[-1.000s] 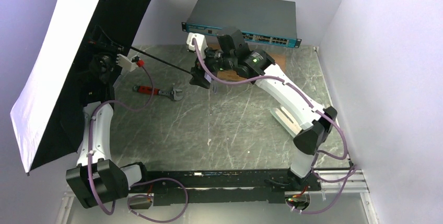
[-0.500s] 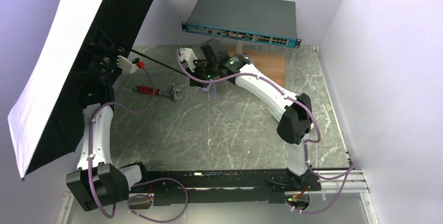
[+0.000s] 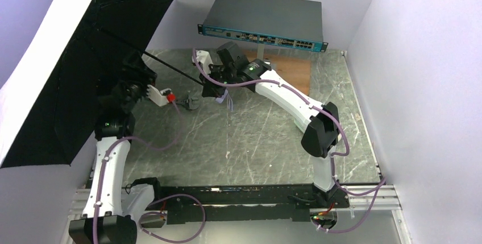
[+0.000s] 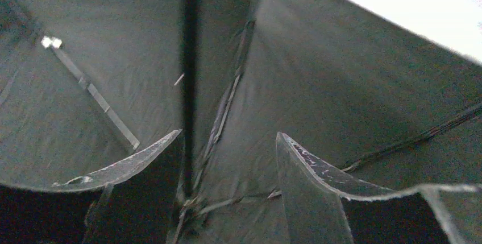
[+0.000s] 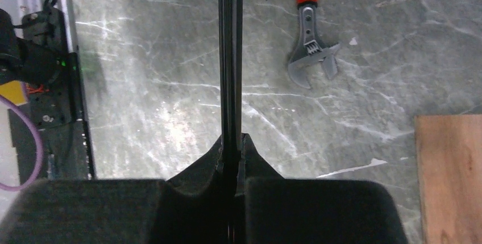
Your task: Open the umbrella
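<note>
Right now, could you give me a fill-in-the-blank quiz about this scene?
1. The right gripper clamps the thin ____ of the umbrella.
2. The umbrella's inner lining is coloured ____.
3. The wrench on the table has a ____ handle.
4. The left gripper is ____, not shut.
Missing words: shaft; black; red; open.

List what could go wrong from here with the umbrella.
1. The right tool holds the umbrella only by its thin shaft, while the wide open canopy leans far out to the left. The shaft may twist or slip in that pinch.
2. The left tool stands open, close around the shaft and among the ribs. Moving or closing it carelessly could snag or bend a rib.
</note>
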Robot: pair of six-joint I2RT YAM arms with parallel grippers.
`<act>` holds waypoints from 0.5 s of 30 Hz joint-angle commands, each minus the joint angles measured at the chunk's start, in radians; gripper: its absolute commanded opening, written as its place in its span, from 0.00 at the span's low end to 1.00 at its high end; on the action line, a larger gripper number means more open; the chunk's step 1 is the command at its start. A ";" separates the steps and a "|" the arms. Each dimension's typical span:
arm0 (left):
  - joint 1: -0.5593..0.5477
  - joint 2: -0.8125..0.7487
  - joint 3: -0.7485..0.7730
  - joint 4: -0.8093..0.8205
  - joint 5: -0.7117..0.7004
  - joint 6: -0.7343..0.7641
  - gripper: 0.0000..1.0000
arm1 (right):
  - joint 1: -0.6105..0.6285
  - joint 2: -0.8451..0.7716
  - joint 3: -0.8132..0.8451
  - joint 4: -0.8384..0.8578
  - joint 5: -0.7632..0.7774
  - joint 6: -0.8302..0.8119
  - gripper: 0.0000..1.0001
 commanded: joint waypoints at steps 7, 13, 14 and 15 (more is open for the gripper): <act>-0.137 -0.047 -0.143 0.016 -0.110 -0.032 0.65 | 0.026 -0.129 -0.036 0.234 -0.127 0.112 0.00; -0.194 -0.059 0.068 -0.084 -0.091 -0.476 0.95 | -0.032 -0.188 -0.192 0.567 -0.276 0.404 0.00; -0.194 -0.057 0.115 -0.125 -0.083 -0.579 0.99 | -0.041 -0.182 -0.200 0.617 -0.292 0.436 0.00; -0.194 -0.057 0.152 -0.151 -0.074 -0.680 0.99 | -0.046 -0.175 -0.199 0.631 -0.306 0.449 0.00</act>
